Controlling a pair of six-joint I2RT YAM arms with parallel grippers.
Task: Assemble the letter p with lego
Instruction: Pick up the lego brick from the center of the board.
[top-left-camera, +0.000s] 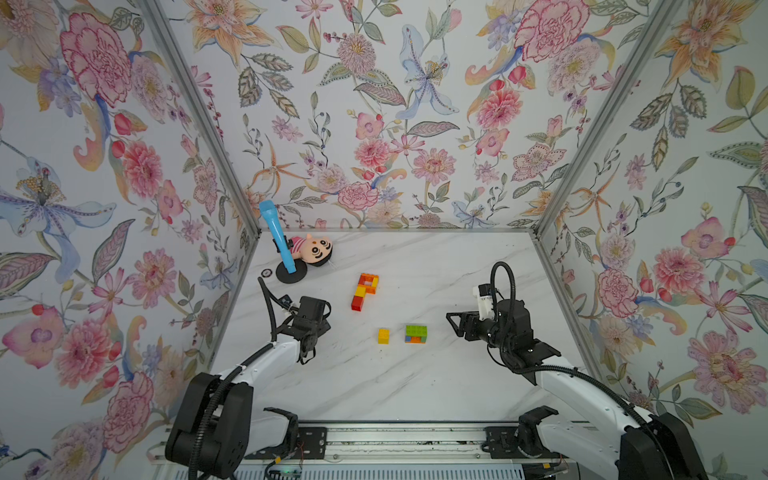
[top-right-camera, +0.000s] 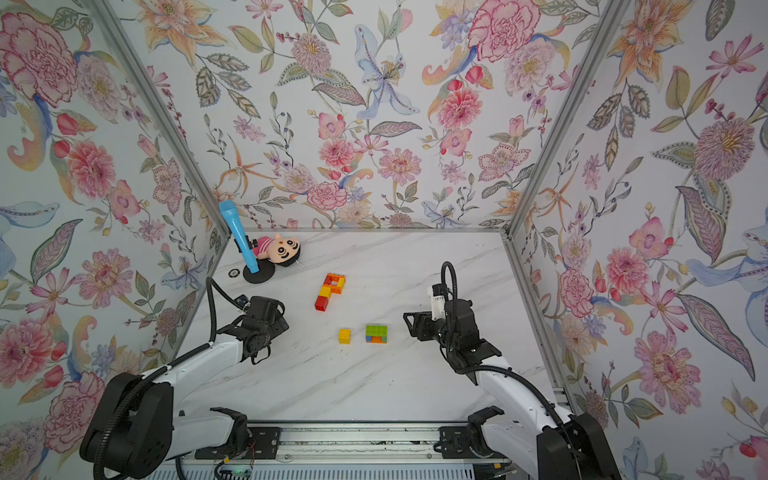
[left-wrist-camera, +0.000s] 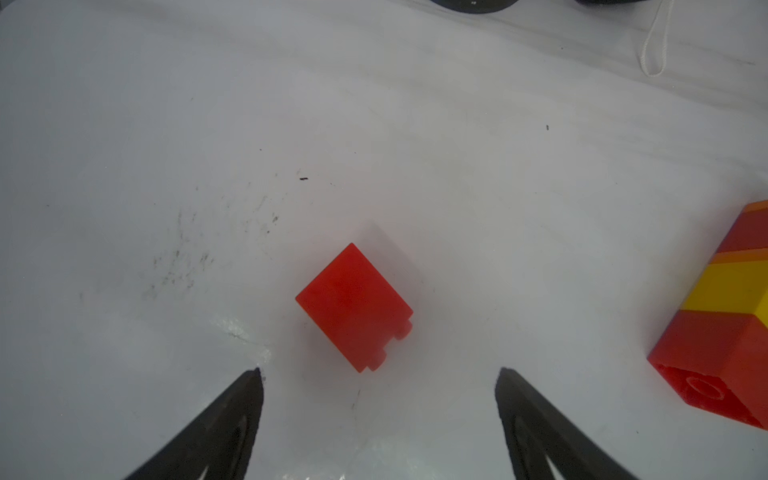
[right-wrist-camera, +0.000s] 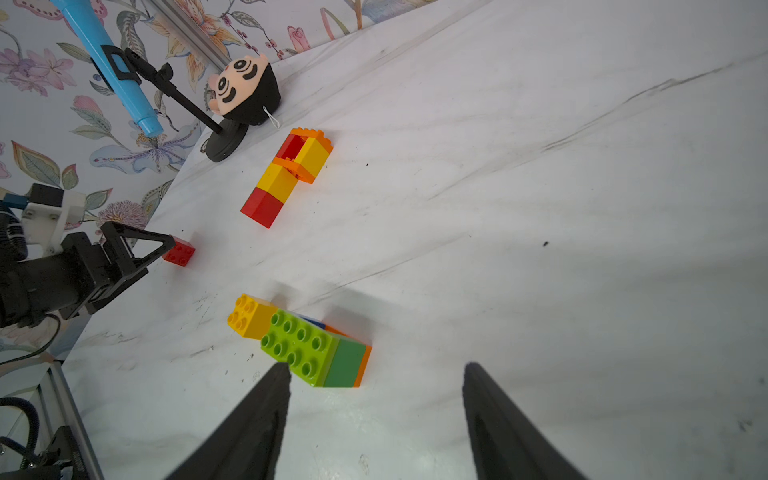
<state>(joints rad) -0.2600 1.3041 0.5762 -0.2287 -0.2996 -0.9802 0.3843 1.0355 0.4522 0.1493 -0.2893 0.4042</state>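
A P-shaped lego build of red, yellow and orange bricks lies flat mid-table; it also shows in the right wrist view. A loose red brick lies on its side just ahead of my left gripper, which is open and holds nothing. The top views hide this brick under the left arm. Nearer the front sit a yellow brick and a green-topped stack with orange and blue below. My right gripper is open and empty, just right of that stack.
A plush doll and a blue toy microphone on a black stand occupy the back left corner, beside a small round disc. Floral walls close three sides. A metal rail runs along the front edge.
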